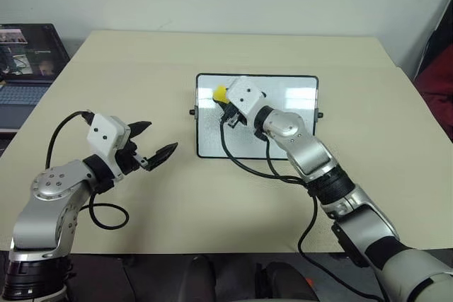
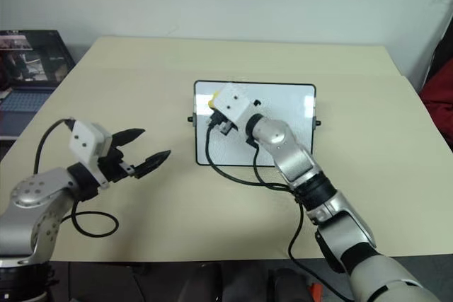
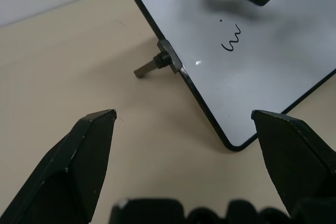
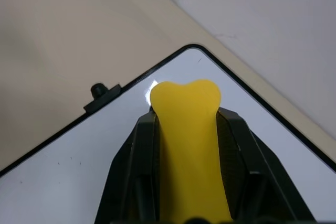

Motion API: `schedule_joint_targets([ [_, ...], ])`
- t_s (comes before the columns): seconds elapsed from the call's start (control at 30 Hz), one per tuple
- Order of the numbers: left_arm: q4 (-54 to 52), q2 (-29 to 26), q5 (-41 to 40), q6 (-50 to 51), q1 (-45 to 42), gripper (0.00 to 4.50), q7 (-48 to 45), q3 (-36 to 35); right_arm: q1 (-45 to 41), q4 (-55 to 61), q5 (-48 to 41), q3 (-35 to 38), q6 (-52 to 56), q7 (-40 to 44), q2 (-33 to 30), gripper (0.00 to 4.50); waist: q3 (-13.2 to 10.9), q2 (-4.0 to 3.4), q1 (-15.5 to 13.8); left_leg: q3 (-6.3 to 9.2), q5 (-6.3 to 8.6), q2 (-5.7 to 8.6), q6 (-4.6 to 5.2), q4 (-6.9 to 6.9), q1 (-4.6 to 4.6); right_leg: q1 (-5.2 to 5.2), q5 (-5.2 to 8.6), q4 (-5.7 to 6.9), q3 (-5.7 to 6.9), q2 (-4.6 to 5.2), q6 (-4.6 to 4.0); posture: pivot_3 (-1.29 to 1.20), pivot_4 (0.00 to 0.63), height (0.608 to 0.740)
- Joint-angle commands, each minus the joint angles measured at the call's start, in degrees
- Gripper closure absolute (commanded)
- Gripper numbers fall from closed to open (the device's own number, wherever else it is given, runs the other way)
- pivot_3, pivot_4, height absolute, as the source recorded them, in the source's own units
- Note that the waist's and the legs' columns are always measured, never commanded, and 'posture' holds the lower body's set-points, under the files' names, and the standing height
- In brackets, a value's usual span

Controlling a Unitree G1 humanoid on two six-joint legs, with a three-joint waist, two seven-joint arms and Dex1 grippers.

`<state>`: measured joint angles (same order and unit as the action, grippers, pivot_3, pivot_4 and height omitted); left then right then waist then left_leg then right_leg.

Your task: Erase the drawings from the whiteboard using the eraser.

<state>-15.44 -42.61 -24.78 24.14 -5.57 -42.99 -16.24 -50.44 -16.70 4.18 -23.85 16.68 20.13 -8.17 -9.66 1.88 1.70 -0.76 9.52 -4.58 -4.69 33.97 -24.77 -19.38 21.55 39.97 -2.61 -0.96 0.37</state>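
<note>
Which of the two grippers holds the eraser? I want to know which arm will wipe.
The right gripper, over the whiteboard, is shut on the yellow eraser. The left gripper is open and holds nothing, off the board's left side.

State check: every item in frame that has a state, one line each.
whiteboard: flat on the table, still marked.
drawings: two black squiggles, unerased.
eraser: clamped in the right gripper, over the board's far left corner.
right gripper: jaws shut on the eraser.
left gripper: jaws open, empty, beside the board.
laptop: open, screen lit.
</note>
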Motion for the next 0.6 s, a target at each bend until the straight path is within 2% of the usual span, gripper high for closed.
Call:
schedule_joint_targets([
  [0.03,-1.67,-1.45,-0.66,-0.87,0.01,0.0,-1.28,-1.8,-2.45,-5.34,2.52,0.74,-3.32,-0.19,0.92,3.38,-0.01,0.01,0.0,0.0,0.0,0.0,0.0,0.0,0.0,0.0,0.0,0.0,0.01,0.0,0.0,0.0,0.15,0.74],
  [0.2,-2.13,-1.66,-0.82,-0.76,0.22,0.0,-2.12,-1.7,-3.11,-12.34,5.12,0.24,-4.61,0.83,1.81,3.38,0.0,0.02,0.24,0.03,0.0,-0.01,0.0,0.0,0.06,0.0,0.0,0.12,0.03,-0.01,-0.01,0.0,0.15,0.74],
  [0.3,-2.39,-1.69,-0.84,-0.53,-0.31,0.0,-2.15,-1.3,-1.35,-16.27,6.03,-1.94,-3.74,4.29,3.15,3.38,0.04,0.08,0.24,0.04,0.0,-0.01,0.01,0.01,0.2,0.09,-0.01,0.23,0.02,-0.01,-0.01,0.0,0.15,0.74],
  [0.47,-2.4,-1.84,-0.99,-0.3,-0.83,0.0,-2.2,-1.39,1.71,-20.77,8.31,-3.94,-5.14,6.03,4.79,3.38,0.15,0.17,0.64,-0.02,0.0,-0.03,0.01,-0.03,0.94,0.39,0.03,0.26,-0.06,0.0,0.03,0.0,0.15,0.74],
  [0.6,-1.91,-2.0,-0.85,-0.4,-1.37,0.0,-2.35,-1.3,2.84,-23.98,8.73,-3.6,-7.14,5.41,6.21,3.38,0.17,0.18,0.7,0.06,-0.09,-0.03,0.13,-0.01,1.11,0.55,0.06,0.29,-0.02,0.01,0.08,0.0,0.15,0.74],
])
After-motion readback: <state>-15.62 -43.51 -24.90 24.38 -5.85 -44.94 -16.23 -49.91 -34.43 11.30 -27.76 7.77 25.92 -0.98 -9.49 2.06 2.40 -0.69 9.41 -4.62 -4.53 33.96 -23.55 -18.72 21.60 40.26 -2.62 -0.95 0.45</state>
